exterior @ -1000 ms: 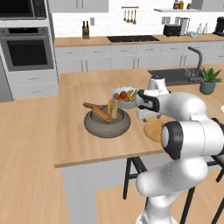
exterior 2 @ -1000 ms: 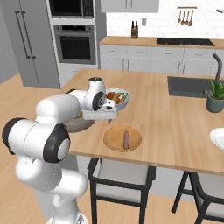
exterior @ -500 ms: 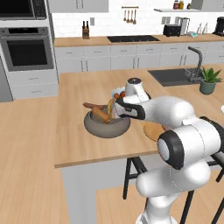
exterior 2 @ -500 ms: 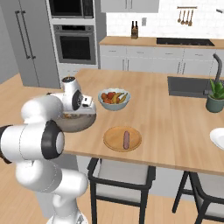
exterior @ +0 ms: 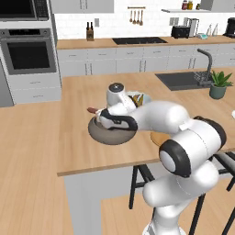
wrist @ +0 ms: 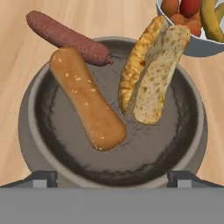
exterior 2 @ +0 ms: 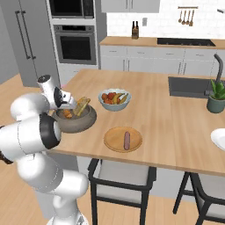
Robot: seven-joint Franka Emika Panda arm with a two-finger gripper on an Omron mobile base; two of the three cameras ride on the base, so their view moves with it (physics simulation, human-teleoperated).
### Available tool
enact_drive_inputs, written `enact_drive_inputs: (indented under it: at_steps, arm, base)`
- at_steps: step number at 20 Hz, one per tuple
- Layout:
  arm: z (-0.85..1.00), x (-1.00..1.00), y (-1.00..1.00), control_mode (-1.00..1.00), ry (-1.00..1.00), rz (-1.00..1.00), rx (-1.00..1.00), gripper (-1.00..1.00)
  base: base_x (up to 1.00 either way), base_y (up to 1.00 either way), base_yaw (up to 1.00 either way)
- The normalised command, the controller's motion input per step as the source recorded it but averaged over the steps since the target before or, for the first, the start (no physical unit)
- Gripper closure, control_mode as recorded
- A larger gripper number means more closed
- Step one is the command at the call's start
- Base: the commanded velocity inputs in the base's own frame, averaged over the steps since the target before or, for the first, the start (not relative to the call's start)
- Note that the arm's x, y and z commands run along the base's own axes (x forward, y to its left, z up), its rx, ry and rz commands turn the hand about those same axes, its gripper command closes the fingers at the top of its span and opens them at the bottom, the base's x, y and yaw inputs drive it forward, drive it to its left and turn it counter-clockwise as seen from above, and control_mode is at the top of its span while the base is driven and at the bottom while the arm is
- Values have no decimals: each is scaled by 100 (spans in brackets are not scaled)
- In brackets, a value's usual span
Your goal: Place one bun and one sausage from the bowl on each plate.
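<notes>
left base view: the white arm reaches from 4 o'clock across a pale wood-grain table [exterior: 78, 147], its hand over the thick-rimmed, stone-grey bowl [exterior: 98, 133]; a dark red sausage [exterior: 92, 110] pokes over the rim at 10 o'clock.

right base view: the bowl [exterior 2: 83, 124] sits near the table's near edge, with a split bun [exterior 2: 81, 106] leaning upright against its rim. at 3 o'clock from it lies a flat tan wooden plate [exterior 2: 115, 140] bearing one smooth sausage [exterior 2: 127, 139]; a pale bowl of fruit [exterior 2: 114, 100] stands behind, and a white plate [exterior 2: 219, 139] shows at the right edge.

hand view: the jaws [wrist: 112, 178] stand wide and empty, tips at the bowl's near rim. inside rest a seeded, closed bun [wrist: 87, 99] and the opened bun, crumb exposed, with the sausage crossing the rim at 11 o'clock.
</notes>
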Motion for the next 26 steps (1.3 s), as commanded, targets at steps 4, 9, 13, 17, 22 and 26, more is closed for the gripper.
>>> enact_drive_inputs:
  at_steps: [4,9,13,17,22,26]
  arm:
    - [1,52,49,-100,-1,6,0,-100]
    - [0,57,6,-100,18,15,0,-100]
    - [0,19,0,-100,12,8,0,-100]
    - [-11,-2,0,-100,0,0,0,-100]
    - [-43,-2,0,-100,1,0,-4,-100]
    - [-39,0,0,-100,1,0,-3,-100]
  base:
    - [0,0,0]
    - [0,0,0]
    - [0,0,0]
    - [0,0,0]
    - [0,0,0]
    - [0,0,0]
